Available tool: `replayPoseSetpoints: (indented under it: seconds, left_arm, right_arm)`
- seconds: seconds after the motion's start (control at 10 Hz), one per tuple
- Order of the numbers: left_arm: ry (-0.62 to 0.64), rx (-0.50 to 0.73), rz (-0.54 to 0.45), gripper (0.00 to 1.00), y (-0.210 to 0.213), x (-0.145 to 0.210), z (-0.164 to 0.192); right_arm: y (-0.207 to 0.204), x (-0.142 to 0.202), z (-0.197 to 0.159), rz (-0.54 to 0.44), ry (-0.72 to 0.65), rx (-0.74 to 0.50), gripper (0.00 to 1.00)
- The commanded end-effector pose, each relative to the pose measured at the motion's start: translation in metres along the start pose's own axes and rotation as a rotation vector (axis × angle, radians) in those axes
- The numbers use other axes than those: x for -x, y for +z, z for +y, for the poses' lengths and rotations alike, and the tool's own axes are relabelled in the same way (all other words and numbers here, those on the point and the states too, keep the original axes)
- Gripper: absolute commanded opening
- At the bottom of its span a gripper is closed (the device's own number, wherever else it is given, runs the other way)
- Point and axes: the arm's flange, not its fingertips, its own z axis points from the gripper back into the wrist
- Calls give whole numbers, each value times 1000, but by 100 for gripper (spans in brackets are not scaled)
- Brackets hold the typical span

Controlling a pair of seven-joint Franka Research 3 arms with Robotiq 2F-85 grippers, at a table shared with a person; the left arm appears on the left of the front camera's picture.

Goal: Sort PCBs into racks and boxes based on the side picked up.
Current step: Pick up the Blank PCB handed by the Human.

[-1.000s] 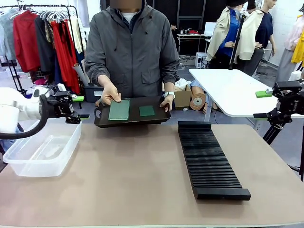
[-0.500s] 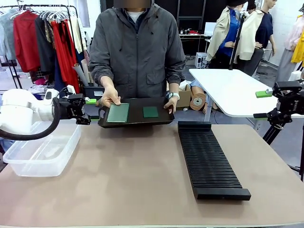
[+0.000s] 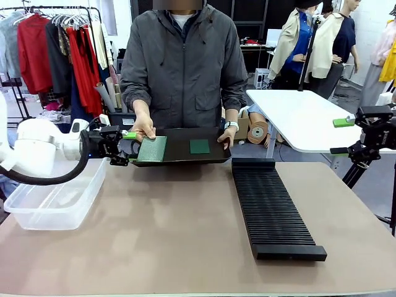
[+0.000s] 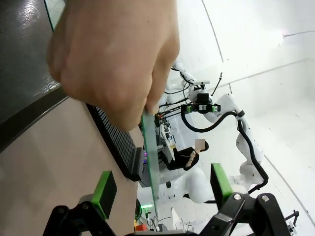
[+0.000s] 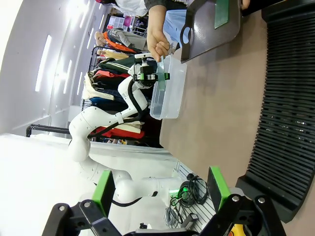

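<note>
Front view puts the larger light-green PCB [image 3: 152, 149] at the left end of the black tray [image 3: 179, 159], which a person holds at the far edge of the table, with one hand [image 3: 143, 128] pinching that board. The smaller dark-green PCB [image 3: 199, 146] lies flat farther right on the tray. In the left wrist view we see the larger board edge-on under the hand, reaching between the left gripper's [image 3: 125, 148] spread jaws. Neither green pad appears to touch it, so we judge the first pick not yet made. The right gripper [image 3: 340, 136] hangs well off to the right with its jaws spread on nothing. The slotted rack [image 3: 272, 207] and the clear tub [image 3: 55, 198] hold no boards, so all the sorting is left.
</note>
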Motion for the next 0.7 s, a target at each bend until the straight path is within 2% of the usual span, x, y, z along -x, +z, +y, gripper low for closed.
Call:
replayPoseSetpoints:
  seconds: [0.0,0.4,0.5,0.6]
  left_arm:
    - [1,5,28,100,-6,-6,3]
    - [-25,-4,30,100,-14,-13,9]
    - [-18,1,33,95,-16,-14,11]
    - [-14,5,41,82,-18,-16,13]
  right_arm:
    - [-1,2,3,-18,6,-9,100]
    - [-1,2,3,-18,6,-9,100]
    - [-1,2,3,-18,6,-9,100]
    - [-1,2,3,-18,6,-9,100]
